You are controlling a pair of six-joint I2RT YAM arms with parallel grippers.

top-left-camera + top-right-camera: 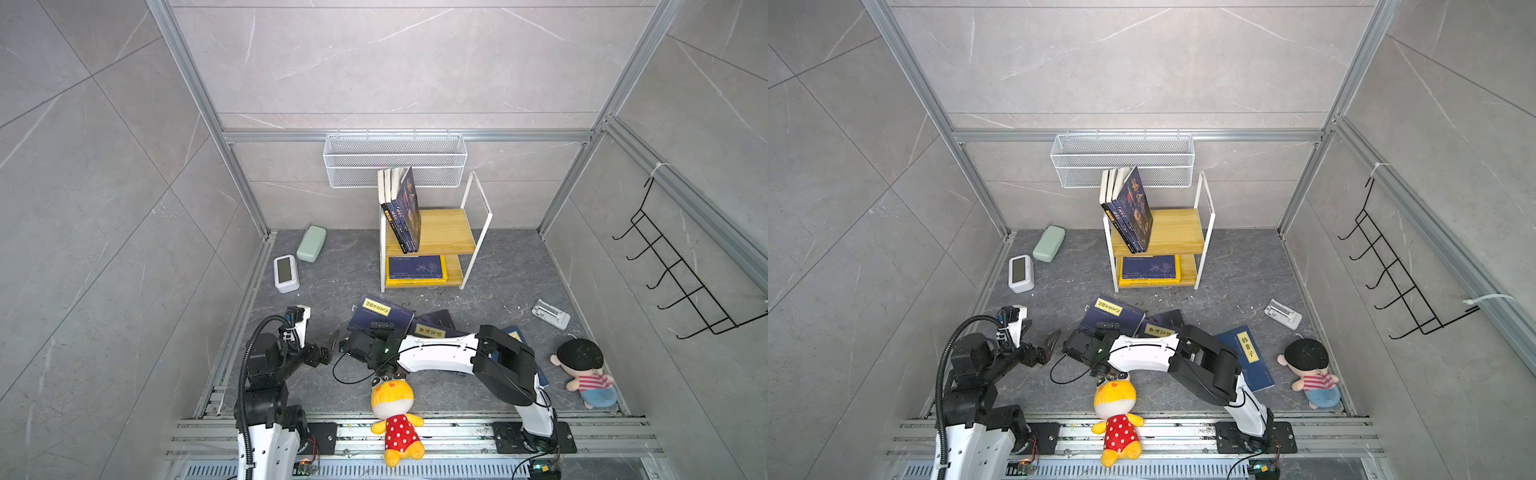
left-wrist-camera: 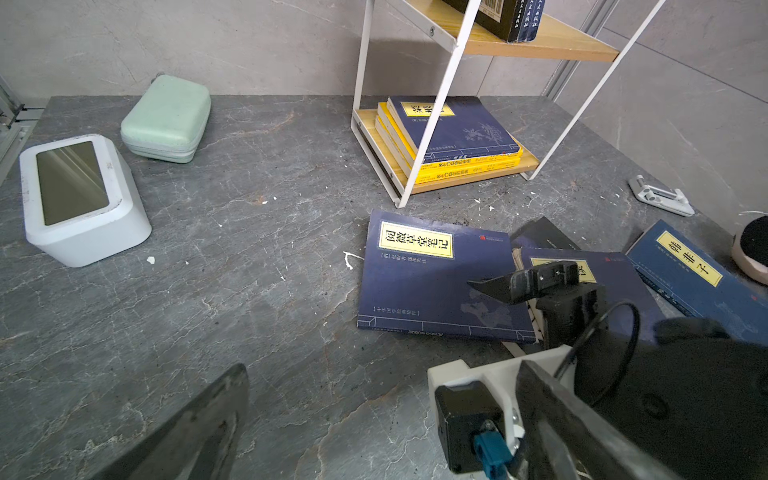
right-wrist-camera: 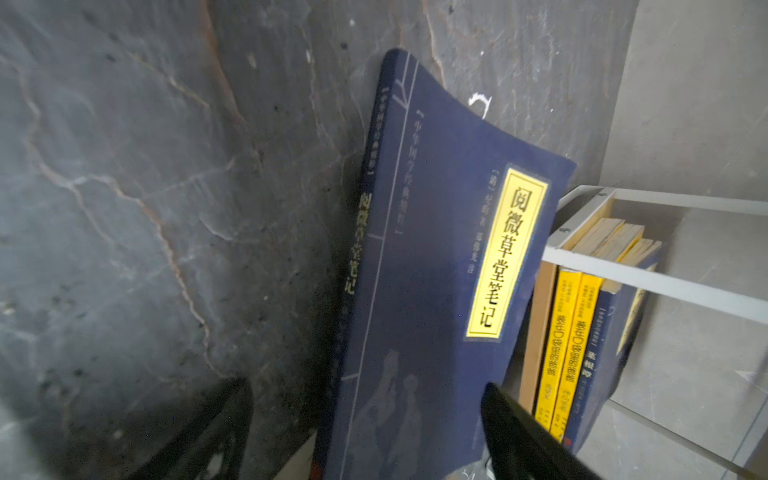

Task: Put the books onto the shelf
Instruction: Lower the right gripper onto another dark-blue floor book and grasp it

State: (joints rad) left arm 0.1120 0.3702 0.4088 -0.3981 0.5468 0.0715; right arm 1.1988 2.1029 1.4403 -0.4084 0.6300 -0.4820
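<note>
The shelf [image 1: 451,232] stands at twelve o'clock, upright books [image 1: 405,216] leaning on its top board, a flat stack [image 1: 415,269] below. Loose navy books [image 1: 380,313] lie at its six o'clock. The right gripper [image 3: 365,384] gapes over one, gripping nothing; at its nine o'clock the left gripper [image 2: 384,368] spreads wide, empty.

Robot lab cell, no home: tile walls [image 1: 395,62] in aluminium frame [image 1: 282,136], arms [image 1: 436,353] bolted to rails [image 1: 457,432], shelf [image 1: 451,232], plush toys [image 1: 395,411].

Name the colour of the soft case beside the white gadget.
Pale mint green case; best in the left wrist view.
</note>
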